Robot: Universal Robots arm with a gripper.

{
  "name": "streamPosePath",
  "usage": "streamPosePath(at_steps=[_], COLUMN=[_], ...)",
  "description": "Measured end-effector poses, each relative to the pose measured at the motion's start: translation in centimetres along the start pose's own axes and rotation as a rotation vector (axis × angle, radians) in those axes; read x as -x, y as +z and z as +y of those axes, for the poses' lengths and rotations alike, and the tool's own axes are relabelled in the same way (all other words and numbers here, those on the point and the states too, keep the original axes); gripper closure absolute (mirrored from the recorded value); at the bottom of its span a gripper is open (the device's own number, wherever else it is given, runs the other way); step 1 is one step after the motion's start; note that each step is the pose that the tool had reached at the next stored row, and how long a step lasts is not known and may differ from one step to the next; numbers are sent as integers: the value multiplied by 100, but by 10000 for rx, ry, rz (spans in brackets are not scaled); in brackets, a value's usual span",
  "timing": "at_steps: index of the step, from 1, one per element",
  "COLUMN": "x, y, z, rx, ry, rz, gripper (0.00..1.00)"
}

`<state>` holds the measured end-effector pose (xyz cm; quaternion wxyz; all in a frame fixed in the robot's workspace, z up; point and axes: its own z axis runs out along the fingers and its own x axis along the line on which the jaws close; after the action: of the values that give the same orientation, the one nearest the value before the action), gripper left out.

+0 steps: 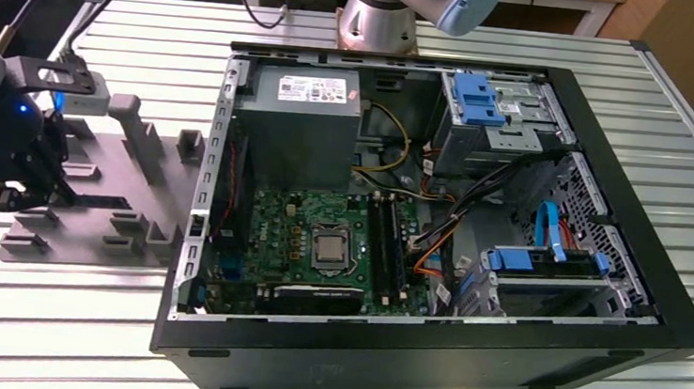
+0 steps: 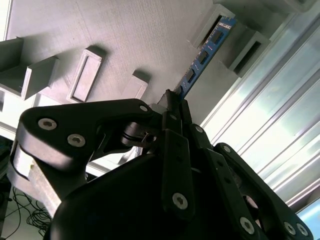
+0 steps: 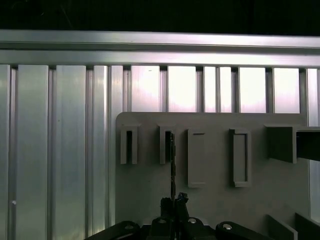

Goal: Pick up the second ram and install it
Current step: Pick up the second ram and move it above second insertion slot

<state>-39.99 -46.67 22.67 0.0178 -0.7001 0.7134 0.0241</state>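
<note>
While the tool [image 2: 175, 100] pinches one end of the blue memory stick [image 2: 203, 56], its far end is held above the grey tray [image 2: 130, 35]. Beside the tray stands an open computer case [image 1: 433, 367].

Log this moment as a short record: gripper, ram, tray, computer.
gripper: gripper shut on one end of the second ram
ram: blue stick, far end at a slot of the grey tray
tray: on the slatted table, at the exterior view's left of the open computer case
motherboard: green motherboard inside the case
</note>
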Motion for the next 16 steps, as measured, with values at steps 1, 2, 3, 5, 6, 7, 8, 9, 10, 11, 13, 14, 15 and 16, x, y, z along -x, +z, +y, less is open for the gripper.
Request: streamPosePath(at_steps=[1, 2, 3, 5, 6, 7, 8, 9, 10, 11, 13, 14, 15, 16], x=[0, 0, 0, 0, 0, 1, 1, 1, 1, 1, 1, 2, 2, 2], y=[-3, -5, -6, -9, -9, -12, -13, -15, -18, -20, -24, -28, -30, -33], z=[0, 0, 0, 0, 0, 0, 0, 0, 0, 0, 0, 0, 0, 0], rx=[1, 0, 0, 0, -1, 0, 0, 0, 0, 0, 0, 0, 0, 0], ry=[0, 0, 0, 0, 0, 0, 0, 0, 0, 0, 0, 0, 0, 0], rz=[0, 0, 0, 0, -1, 0, 0, 0, 0, 0, -1, 0, 0, 0], gripper=[86, 86, 86, 86, 86, 86, 86, 86, 86, 86, 86, 86, 86, 86])
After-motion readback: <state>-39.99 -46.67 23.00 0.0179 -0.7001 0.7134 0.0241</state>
